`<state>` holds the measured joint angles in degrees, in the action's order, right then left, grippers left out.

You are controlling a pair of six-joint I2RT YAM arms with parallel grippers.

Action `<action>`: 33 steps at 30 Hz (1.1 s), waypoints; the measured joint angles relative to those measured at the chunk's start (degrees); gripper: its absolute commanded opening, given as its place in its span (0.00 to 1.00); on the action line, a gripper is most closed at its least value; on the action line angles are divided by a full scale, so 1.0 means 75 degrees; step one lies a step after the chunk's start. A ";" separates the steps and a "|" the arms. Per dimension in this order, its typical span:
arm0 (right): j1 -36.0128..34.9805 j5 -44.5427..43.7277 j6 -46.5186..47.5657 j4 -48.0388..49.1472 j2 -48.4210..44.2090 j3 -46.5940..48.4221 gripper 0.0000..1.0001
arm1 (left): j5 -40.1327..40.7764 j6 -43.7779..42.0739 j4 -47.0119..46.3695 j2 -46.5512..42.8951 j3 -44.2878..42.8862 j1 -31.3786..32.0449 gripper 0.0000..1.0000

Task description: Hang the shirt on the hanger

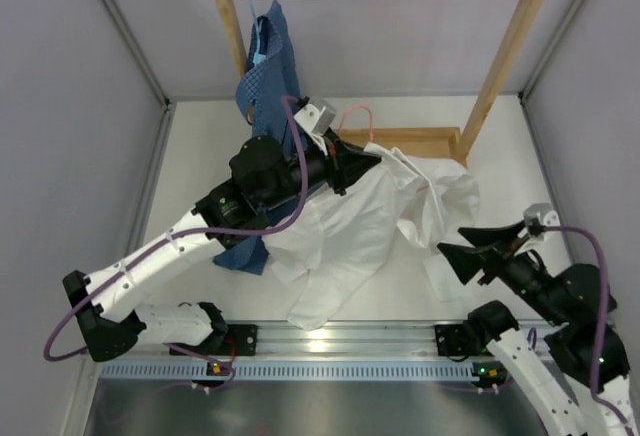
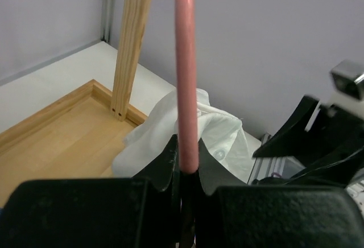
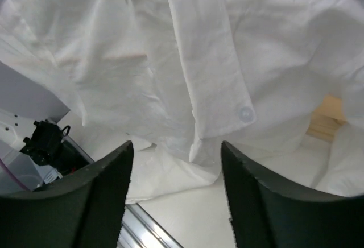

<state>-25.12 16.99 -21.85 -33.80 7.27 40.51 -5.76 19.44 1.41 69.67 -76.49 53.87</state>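
Top view: the left tool (image 1: pixel 372 161) pinches the hanger (image 1: pixel 356 107), whose hook curves up behind it. The shirt (image 1: pixel 345 226) hangs crumpled from the hanger, under and ahead of that tool. The right tool (image 1: pixel 449 240) stands spread just off the shirt's edge, holding nothing.

Left wrist view: the pink wire is clamped between pressed-together fingers, with the shirt bunched just beyond.

Right wrist view: spread fingers (image 3: pixel 102 197) face cloth and a button (image 3: pixel 245 112).

The step in hand looks like working the hanger into the shirt. Next, the right tool likely needs to grip the cloth near the collar and draw it over a hanger shoulder.
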 measured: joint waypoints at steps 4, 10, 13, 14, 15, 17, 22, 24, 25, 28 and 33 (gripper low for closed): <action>0.0000 -0.0519 0.0353 -0.1064 0.0038 0.1466 0.71 | -0.0930 -0.0224 -0.0245 -0.0029 0.0428 -0.0058 0.00; -0.0003 0.1122 0.1163 -0.1411 0.1113 0.2952 0.66 | -0.3654 -0.0522 -0.0766 0.0580 0.0440 0.0184 0.00; 0.0000 0.2127 0.1518 -0.1332 0.1976 0.3383 0.63 | -0.4485 -0.0799 -0.0825 0.0833 0.0629 0.0615 0.00; 0.0000 0.2369 0.1585 -0.1311 0.2215 0.3477 0.63 | -0.4707 -0.0877 -0.0822 0.0889 0.0697 0.0766 0.00; 0.0000 0.2597 0.1629 -0.1241 0.2422 0.3538 0.60 | -0.4841 -0.0941 -0.0822 0.0918 0.0737 0.0889 0.00; 0.0000 0.2990 0.1655 -0.1084 0.2786 0.3631 0.57 | -0.5147 -0.1058 -0.0822 0.0997 0.0787 0.1139 0.00; 0.0000 0.3608 0.1381 -0.0332 0.3139 0.3654 0.48 | -0.5505 -0.1241 -0.0854 0.1032 0.0828 0.1419 0.00; 0.0000 0.3876 0.1102 0.0128 0.3133 0.3643 0.43 | -0.5549 -0.1288 -0.0886 0.1035 0.0883 0.1448 0.00; 0.0000 0.4030 0.0941 0.0428 0.3127 0.3596 0.40 | -0.5552 -0.1306 -0.0886 0.1035 0.0909 0.1457 0.00; 0.0000 0.4459 0.0428 0.1341 0.3022 0.3220 0.30 | -0.5584 -0.1329 -0.0898 0.1070 0.0930 0.1463 0.00; 0.0000 0.4876 -0.0125 0.2212 0.2984 0.2521 0.27 | -0.5613 -0.1326 -0.0935 0.1221 0.0930 0.1463 0.00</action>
<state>-25.12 53.56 -22.79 -17.21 29.65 59.42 -47.86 9.50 -5.61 78.83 -69.52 64.84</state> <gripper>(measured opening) 0.275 0.091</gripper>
